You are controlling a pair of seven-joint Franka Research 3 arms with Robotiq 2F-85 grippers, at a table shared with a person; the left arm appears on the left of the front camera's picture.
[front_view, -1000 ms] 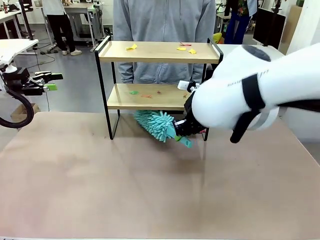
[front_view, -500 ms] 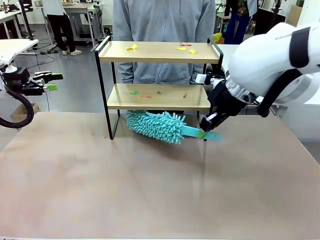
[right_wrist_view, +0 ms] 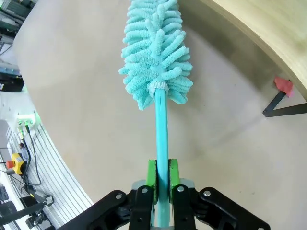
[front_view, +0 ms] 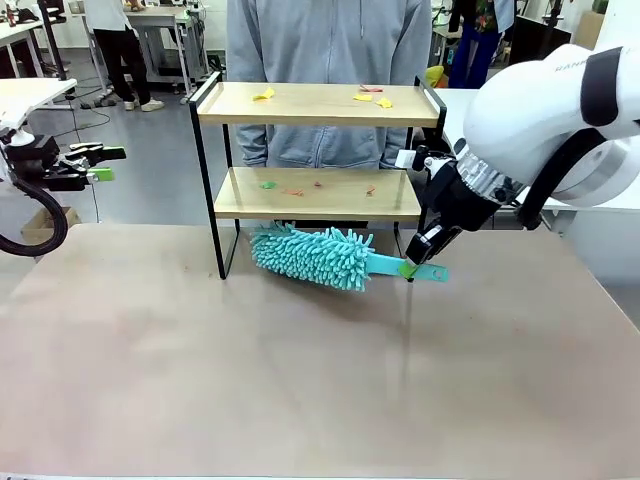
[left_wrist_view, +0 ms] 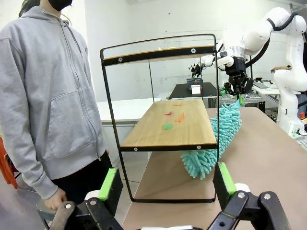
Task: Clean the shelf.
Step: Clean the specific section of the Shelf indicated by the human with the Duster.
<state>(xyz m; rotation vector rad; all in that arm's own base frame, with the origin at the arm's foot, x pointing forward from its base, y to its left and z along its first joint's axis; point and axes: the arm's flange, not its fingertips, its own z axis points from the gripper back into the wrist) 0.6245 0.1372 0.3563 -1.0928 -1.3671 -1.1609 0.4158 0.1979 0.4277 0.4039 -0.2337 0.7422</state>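
The shelf [front_view: 320,106] stands at the table's far side, with yellow scraps [front_view: 263,95] on its top board and small green and orange scraps [front_view: 268,184] on the lower one. My right gripper [front_view: 413,264] is shut on the handle of a teal fluffy duster [front_view: 312,255], whose head lies low in front of the shelf's lower board. In the right wrist view the green pads [right_wrist_view: 151,175] clamp the handle below the duster [right_wrist_view: 156,52]. My left gripper [front_view: 103,164] hangs open and empty off the table's left side, facing the shelf [left_wrist_view: 158,132] end-on.
A person in a grey hoodie [front_view: 325,40] stands right behind the shelf, one hand [left_wrist_view: 56,199] low near my left gripper. A red scrap [right_wrist_view: 284,85] lies on the table by a shelf foot. The near half of the table [front_view: 300,380] is bare.
My right arm has pulled back to the right, and the duster now lies longer along the shelf's front, head pointing left. The left arm has not moved.
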